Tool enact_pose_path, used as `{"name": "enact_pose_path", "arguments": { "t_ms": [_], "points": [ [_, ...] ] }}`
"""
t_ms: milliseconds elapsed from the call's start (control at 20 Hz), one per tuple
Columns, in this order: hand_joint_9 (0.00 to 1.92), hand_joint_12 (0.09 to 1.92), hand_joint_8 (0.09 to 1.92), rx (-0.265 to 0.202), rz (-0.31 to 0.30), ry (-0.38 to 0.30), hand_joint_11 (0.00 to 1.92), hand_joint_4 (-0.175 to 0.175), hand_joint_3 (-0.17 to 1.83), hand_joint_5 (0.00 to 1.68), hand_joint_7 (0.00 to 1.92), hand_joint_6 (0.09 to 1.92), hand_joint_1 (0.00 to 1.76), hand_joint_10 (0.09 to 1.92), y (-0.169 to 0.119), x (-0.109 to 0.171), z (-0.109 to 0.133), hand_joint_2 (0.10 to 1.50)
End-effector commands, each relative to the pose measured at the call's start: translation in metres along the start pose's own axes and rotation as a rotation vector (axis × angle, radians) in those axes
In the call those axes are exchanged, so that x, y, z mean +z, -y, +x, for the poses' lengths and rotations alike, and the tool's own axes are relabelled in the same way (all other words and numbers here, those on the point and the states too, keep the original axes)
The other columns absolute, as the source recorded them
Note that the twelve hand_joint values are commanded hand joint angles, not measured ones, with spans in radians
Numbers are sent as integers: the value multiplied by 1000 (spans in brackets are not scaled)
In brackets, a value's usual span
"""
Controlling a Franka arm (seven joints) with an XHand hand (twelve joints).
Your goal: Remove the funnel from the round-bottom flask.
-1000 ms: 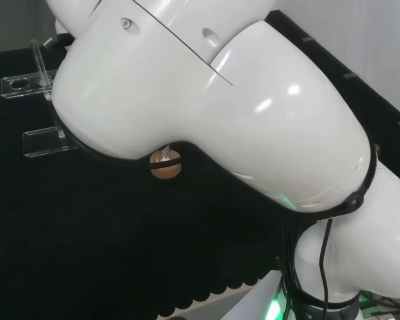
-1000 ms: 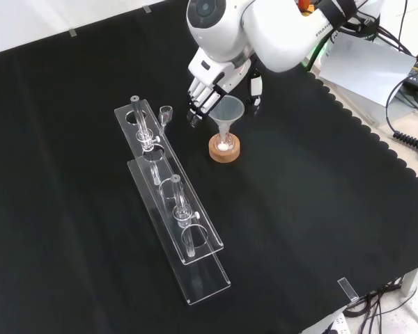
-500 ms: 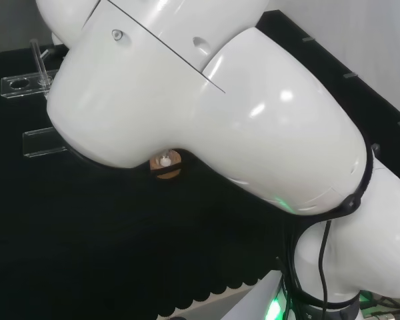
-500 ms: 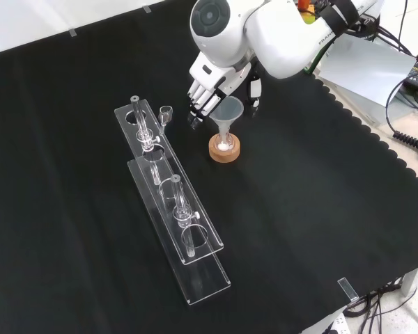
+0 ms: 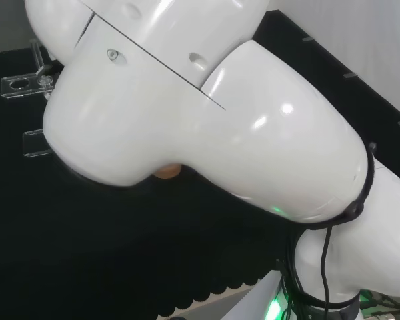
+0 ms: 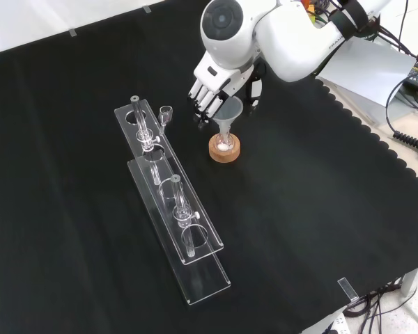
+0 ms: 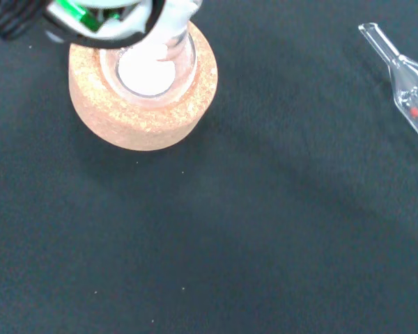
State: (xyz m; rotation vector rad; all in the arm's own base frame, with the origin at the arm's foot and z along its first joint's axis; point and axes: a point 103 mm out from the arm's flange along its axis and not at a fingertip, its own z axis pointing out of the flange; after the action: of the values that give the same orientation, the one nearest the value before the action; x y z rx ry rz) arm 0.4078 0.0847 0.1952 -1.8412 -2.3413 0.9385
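In the front view a translucent funnel (image 6: 228, 111) stands with its stem in a small round-bottom flask (image 6: 224, 142) that holds white powder and rests on a cork ring (image 6: 224, 151). The hand (image 6: 212, 82) hangs over the funnel's cone, with its fingers (image 6: 201, 106) just left of the rim and its thumb (image 6: 254, 92) to the right. The fingers look nearly straight and stand apart from the cone. In the wrist view the cork ring (image 7: 143, 97) and the powder in the flask (image 7: 148, 69) lie close under the palm. A sliver of the cork ring (image 5: 167, 172) peeks from beneath the arm's link in the head view.
A clear acrylic rack (image 6: 195, 261) with glass tubes stands left of the flask in the front view, a small glass piece (image 6: 166, 113) beside its far end. A glass piece (image 7: 407, 90) lies on the cloth in the wrist view. The cloth's scalloped edge (image 6: 376, 139) runs at right.
The hand has closed a little in the front view, bringing its fingers closer to the funnel's cone. In the head view the arm's link now covers most of the cork ring.
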Motion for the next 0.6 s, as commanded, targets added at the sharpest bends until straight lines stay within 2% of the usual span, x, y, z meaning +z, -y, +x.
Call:
{"name": "enact_pose_path", "arguments": {
  "t_ms": [50, 300, 400, 600],
  "points": [
    [709, 1332, 631, -3, -40, 25, 497, -27, 573, 674, 367, 246, 878, 512, 2, -1, -1, 679],
    [798, 1314, 612, 4, -75, 46, 522, -17, 593, 660, 467, 514, 894, 459, 7, -11, -6, 683],
    [812, 1313, 613, -5, -65, 41, 528, -16, 596, 660, 479, 543, 896, 459, 13, -22, -5, 683],
    [822, 1308, 615, 18, -41, 63, 534, -16, 602, 652, 486, 577, 898, 456, 21, -41, -10, 682]
  ]
}}
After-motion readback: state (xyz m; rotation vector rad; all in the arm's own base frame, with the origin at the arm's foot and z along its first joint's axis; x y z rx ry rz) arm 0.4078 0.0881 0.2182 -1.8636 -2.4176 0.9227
